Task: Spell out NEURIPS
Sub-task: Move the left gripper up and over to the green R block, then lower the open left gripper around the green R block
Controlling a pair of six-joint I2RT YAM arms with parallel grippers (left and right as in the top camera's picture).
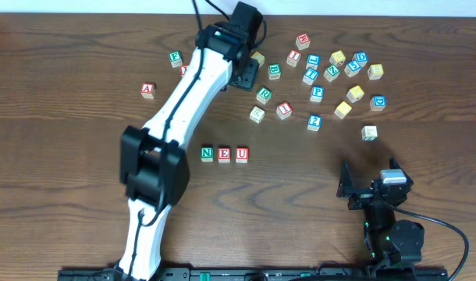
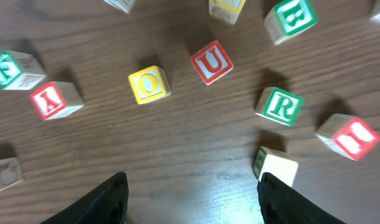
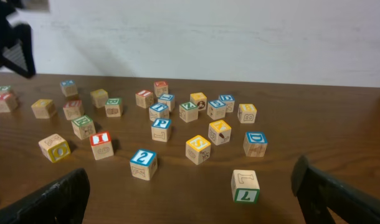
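Observation:
Green N, red E and red U stand in a row at mid-table. My left gripper hovers over the upper cluster, open, with bare wood between its fingers. Green R lies ahead and right of its right finger. Red I, blue P and yellow-topped S sit loose among the scattered cubes. My right gripper rests near the front right, open and holding nothing.
A pale cube sits close to the left gripper's right finger. Nearby are a yellow O, another red U and a green B. A cube marked 7 and a blue 2 lie before the right gripper.

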